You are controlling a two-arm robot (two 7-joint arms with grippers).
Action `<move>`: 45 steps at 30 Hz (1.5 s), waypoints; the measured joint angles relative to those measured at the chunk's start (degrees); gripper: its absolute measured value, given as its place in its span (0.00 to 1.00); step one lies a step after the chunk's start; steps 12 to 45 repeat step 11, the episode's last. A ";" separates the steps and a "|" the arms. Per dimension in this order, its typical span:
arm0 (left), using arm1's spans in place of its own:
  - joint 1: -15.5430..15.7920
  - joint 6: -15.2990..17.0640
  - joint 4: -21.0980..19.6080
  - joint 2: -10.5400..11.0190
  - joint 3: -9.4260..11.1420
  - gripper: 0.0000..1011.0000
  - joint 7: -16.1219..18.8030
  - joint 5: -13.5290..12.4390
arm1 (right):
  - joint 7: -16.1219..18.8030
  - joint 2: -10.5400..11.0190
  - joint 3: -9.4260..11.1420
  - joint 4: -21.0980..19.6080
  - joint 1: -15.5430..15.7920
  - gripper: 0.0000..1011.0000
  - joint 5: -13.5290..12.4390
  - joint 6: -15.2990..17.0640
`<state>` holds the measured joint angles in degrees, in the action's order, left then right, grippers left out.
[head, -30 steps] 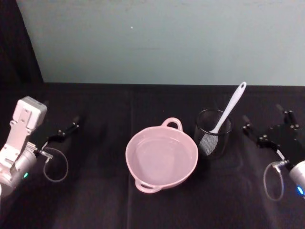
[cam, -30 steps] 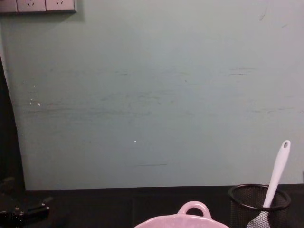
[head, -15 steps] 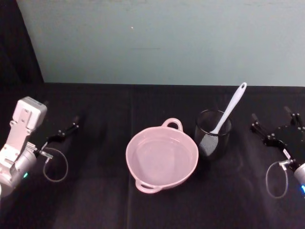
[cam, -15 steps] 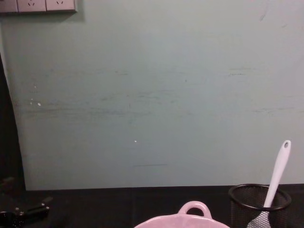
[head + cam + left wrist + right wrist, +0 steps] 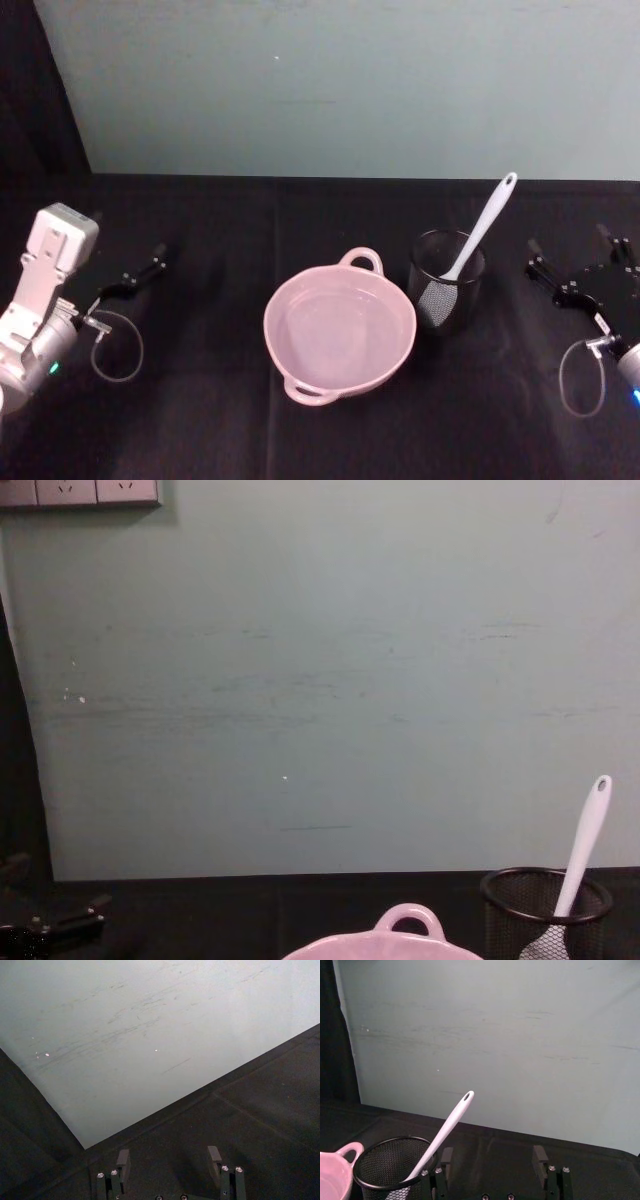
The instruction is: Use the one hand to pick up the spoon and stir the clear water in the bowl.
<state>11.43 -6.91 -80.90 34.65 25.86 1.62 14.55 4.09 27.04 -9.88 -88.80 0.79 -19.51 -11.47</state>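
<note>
Left of right claw [image 5: 580, 262] — spread wide, empty — spoon [image 5: 480, 228] leans in mesh cup [image 5: 446, 280].

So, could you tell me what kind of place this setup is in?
Probably a staged robot test bench, not a real kitchen: a black cloth table, a bare pale green wall with sockets, and just a pink bowl and spoon.
</note>
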 joint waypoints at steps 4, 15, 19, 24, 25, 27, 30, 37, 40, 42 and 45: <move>0.00 0.00 0.00 0.00 0.00 0.99 0.00 0.00 | -0.08 0.03 -0.02 -0.03 0.02 0.99 0.04 0.04; 0.00 0.00 0.00 0.00 0.00 0.99 0.00 0.00 | -0.17 0.06 -0.06 -0.07 0.05 0.99 0.08 0.10; 0.00 0.00 0.00 0.00 0.00 0.99 0.00 0.00 | -0.17 0.06 -0.06 -0.07 0.05 0.99 0.08 0.10; 0.00 0.00 0.00 0.00 0.00 0.99 0.00 0.00 | -0.17 0.06 -0.06 -0.07 0.05 0.99 0.08 0.10; 0.00 0.00 0.00 0.00 0.00 0.99 0.00 0.00 | -0.17 0.06 -0.06 -0.07 0.05 0.99 0.08 0.10; 0.00 0.00 0.00 0.00 0.00 0.99 0.00 0.00 | -0.17 0.06 -0.06 -0.07 0.05 0.99 0.08 0.10; 0.00 0.00 0.00 0.00 0.00 0.99 0.00 0.00 | -0.17 0.06 -0.06 -0.07 0.05 0.99 0.08 0.10; 0.00 0.00 0.00 0.00 0.00 0.99 0.00 0.00 | -0.17 0.06 -0.06 -0.07 0.05 0.99 0.08 0.10; 0.00 0.00 0.00 0.00 0.00 0.99 0.00 0.00 | -0.17 0.06 -0.06 -0.07 0.05 0.99 0.08 0.10; 0.00 0.00 0.00 0.00 0.00 0.99 0.00 0.00 | -0.17 0.06 -0.06 -0.07 0.05 0.99 0.08 0.10; 0.00 0.00 0.00 0.00 0.00 0.99 0.00 0.00 | -0.17 0.06 -0.06 -0.07 0.05 0.99 0.08 0.10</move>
